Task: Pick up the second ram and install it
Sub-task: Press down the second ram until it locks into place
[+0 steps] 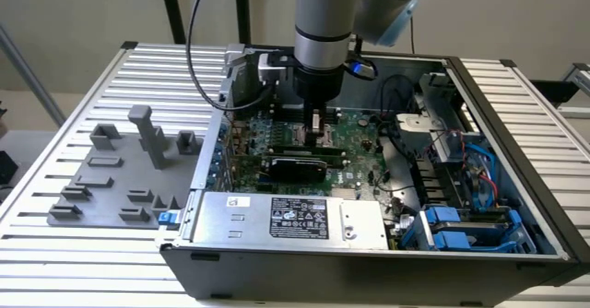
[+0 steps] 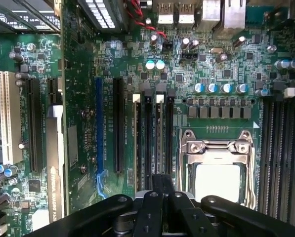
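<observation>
**Gripper down over the memory slots; second ram hard to pick out**

Exterior view: you see the arm reaching straight down into the open computer case (image 1: 516, 156), with the gripper (image 1: 318, 137) low over the motherboard (image 1: 355, 132), near the middle of the board. The arm's body hides most of the gripper, so you cannot tell whether it is just together or clamped on something. You cannot pick out the second ram with certainty here. A small pale piece shows at the gripper's tip, too small to identify. The power supply (image 1: 295, 218) lies along the case's near edge, and the blue drive bays (image 1: 461, 228) sit in its near corner at the exterior view's right. The case stands on a slatted metal table (image 1: 92, 266). A grey tray (image 1: 115, 184) with upright blocks lies on the table just beside the case, at the exterior view's left. Behind the table are black poles and a plain pale wall.

Wrist view: the gripper (image 2: 159, 181) is cut off by the picture's edge and hangs directly over the group of memory slots (image 2: 152, 138), which lie just beside the processor socket (image 2: 216, 168). Two of these slots carry white latches at their far ends. You cannot tell whether a thin stick already stands in the slot in line with the gripper, because everything there is seen edge-on and dark. Another group of long black slots (image 2: 280, 148) runs on the socket's other side.
</observation>
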You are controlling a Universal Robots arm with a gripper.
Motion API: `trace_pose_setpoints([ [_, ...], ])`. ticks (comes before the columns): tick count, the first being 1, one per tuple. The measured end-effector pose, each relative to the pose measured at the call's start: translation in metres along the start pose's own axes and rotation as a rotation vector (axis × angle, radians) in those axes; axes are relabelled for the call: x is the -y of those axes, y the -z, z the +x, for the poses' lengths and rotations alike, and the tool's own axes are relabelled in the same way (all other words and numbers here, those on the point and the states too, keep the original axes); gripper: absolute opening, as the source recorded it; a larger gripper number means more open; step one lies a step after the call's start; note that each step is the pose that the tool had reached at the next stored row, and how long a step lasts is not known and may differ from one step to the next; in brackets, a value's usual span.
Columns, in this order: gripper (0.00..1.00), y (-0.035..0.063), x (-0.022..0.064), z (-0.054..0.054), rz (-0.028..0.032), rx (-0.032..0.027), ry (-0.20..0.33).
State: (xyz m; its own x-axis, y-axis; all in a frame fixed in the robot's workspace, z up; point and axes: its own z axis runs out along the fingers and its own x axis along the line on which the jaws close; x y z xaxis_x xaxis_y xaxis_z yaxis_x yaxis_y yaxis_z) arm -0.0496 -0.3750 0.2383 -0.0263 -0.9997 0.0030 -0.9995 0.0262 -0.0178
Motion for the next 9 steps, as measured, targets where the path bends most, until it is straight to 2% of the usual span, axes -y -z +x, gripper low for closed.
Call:
trace_pose_setpoints([
  [2,0.00,0.0054,0.0002,0.0000,-0.0009,0.0001,0.000],
  [9,0.00,0.0056,0.0002,0.0000,-0.0013,0.0001,0.000],
])
